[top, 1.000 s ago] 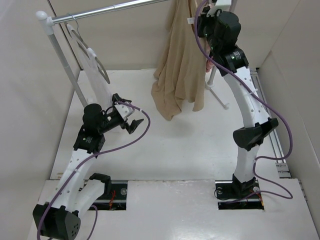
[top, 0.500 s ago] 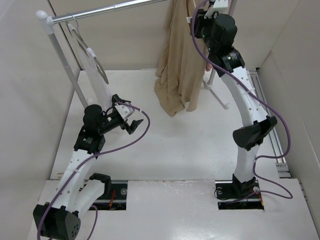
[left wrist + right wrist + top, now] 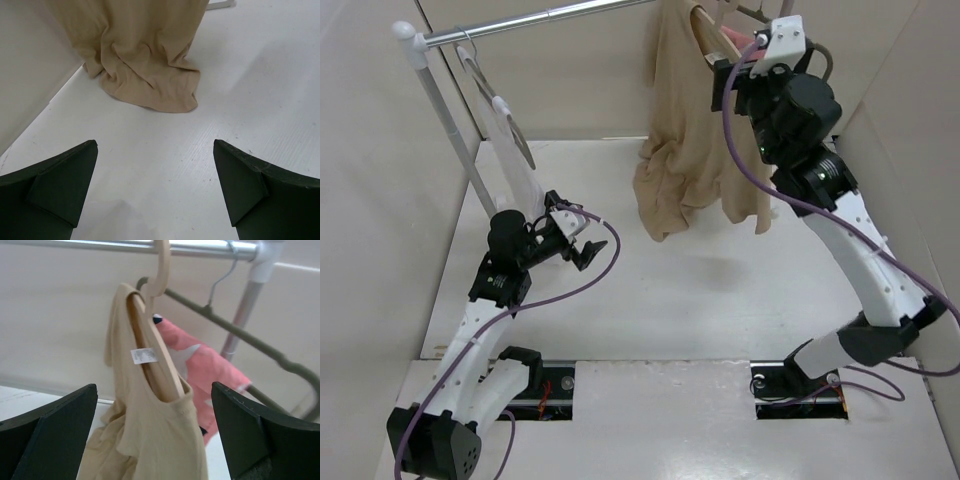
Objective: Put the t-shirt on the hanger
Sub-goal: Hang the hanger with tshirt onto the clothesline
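The tan t-shirt (image 3: 695, 150) hangs from the rail at the back, draped on the pale wood-coloured hanger (image 3: 159, 365), whose hook sits over the rail (image 3: 200, 247). A white neck label (image 3: 144, 356) shows inside the collar. The shirt's bottom hem hangs free above the table (image 3: 150, 85). My right gripper (image 3: 155, 432) is open just in front of the shirt, apart from it, nothing between its fingers. My left gripper (image 3: 155, 190) is open low over the bare table, well short of the hem; in the top view it is at the left (image 3: 582, 245).
A pink patterned garment (image 3: 210, 370) hangs behind the t-shirt on a thin dark grey hanger (image 3: 240, 335). A white garment (image 3: 510, 140) on another hanger hangs at the rail's left end. The rail's upright post (image 3: 445, 120) stands at the back left. Walls enclose the table.
My right gripper has opened and drawn back and to the right from the rail. The t-shirt now hangs free on the hanger and has swung out wider. The left arm has not moved.
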